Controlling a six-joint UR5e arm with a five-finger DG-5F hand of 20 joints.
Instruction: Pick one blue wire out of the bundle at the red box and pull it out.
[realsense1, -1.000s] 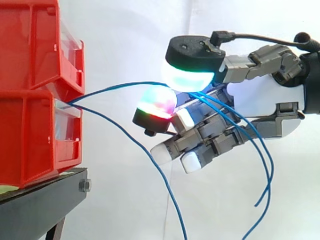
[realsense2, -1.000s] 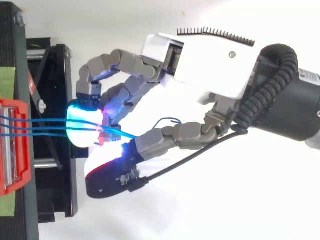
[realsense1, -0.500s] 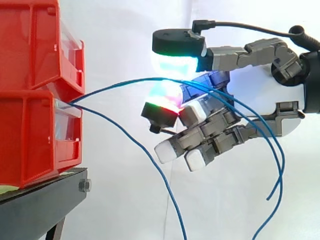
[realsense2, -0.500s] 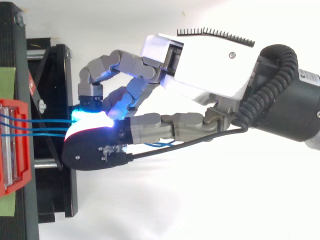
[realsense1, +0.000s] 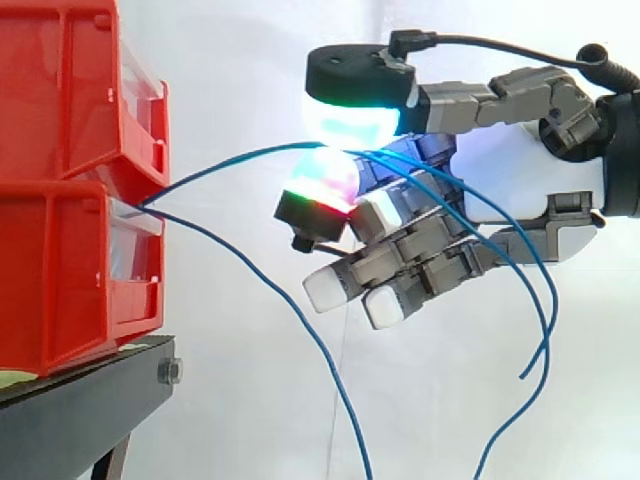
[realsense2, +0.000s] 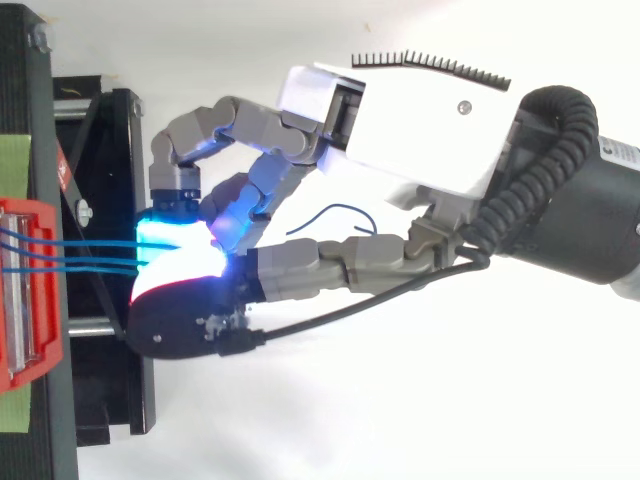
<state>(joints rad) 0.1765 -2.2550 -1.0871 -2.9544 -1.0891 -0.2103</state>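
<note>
Blue thin wires (realsense1: 215, 165) arc from the front of stacked red plastic bins (realsense1: 60, 250), at the left on a black metal stand (realsense1: 80, 410), rightward into the robot hand (realsense1: 520, 190). Its glowing thumb pad (realsense1: 350, 125) is closed onto a glowing finger pad (realsense1: 320, 185), pinching wire between them, with the other fingers half curled below. From above, three strands (realsense2: 100, 258) reach the pads, and I cannot tell how many are gripped. A good pull likely goes straight right, level, with a firm pinch on one strand only. Another sagging blue wire (realsense1: 300, 322) hangs free.
</note>
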